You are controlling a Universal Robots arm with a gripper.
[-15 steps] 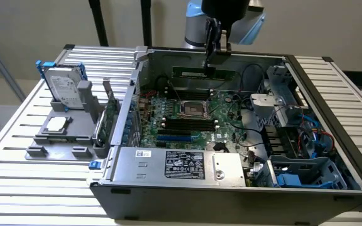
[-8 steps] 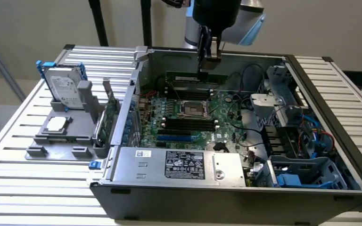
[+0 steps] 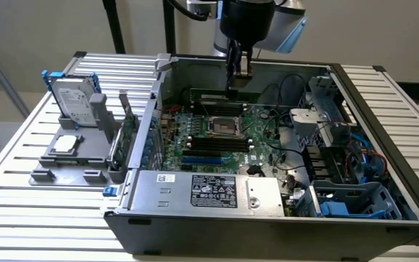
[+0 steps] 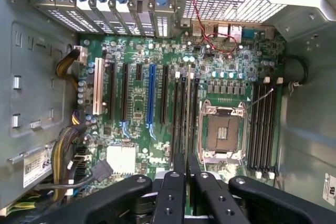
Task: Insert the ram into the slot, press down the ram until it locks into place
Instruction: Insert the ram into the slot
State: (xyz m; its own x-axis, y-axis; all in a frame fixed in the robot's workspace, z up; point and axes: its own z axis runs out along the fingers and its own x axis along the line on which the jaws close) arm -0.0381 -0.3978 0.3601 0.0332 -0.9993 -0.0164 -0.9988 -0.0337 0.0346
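Jaws clamped shut on the ram (image 3: pixel 215 97), the gripper (image 3: pixel 240 82) holds it edge-down, parallel to the slot (image 4: pixel 181 119) in the computer case (image 3: pixel 268 234); seemingly aligned for straight insertion.

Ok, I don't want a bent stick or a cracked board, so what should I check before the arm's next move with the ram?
1. Grip: the claw appears closed on the long thin green ram stick, which sits level just beneath it in the exterior view: ok.
2. Orientation: the stick runs parallel to the long narrow black plastic slots: ok.
3. Position: the claw points at the slot bank beside the square metal processor socket: ok.
4. Exact line-up over one slot: cannot tell.
5. Slot end clips open: cannot tell.
6. Stick's notch matching the slot key: cannot tell.
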